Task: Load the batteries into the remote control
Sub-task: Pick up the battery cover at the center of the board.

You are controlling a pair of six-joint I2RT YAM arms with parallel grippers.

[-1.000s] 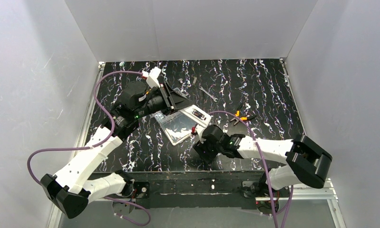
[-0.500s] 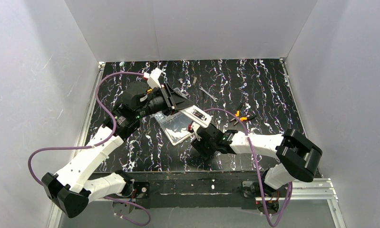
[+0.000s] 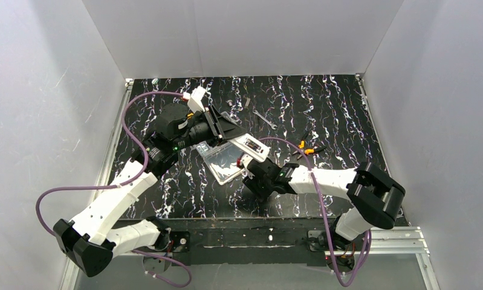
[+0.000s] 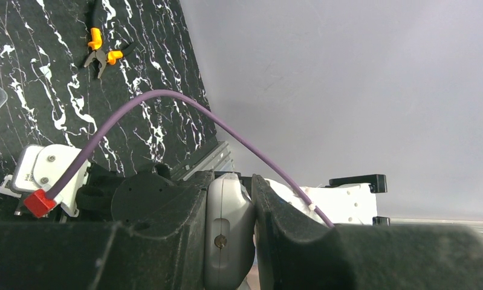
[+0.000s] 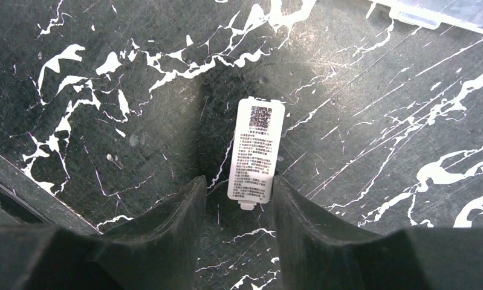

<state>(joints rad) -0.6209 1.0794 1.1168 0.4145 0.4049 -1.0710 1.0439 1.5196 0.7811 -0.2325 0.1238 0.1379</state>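
Drawn in leftward over the last second: right arm [image 3: 329, 179], elbow nearer the middle, wrist edged toward the clear plastic box [image 3: 222, 162]. Clamped as before in the left gripper [image 4: 230, 202]: the remote control [image 4: 228, 235], white, held above the table [image 3: 347, 115] just beside the box's right corner, dark recess showing from overhead. Spread apart on the right gripper [image 5: 236, 193], fingers [image 5: 166, 223] low over the marbled surface, straddling a small white labelled cover [image 5: 256, 148] lying flat; contact with either finger impossible to tell. Farther right, well apart: orange-handled pliers [image 3: 306, 147].
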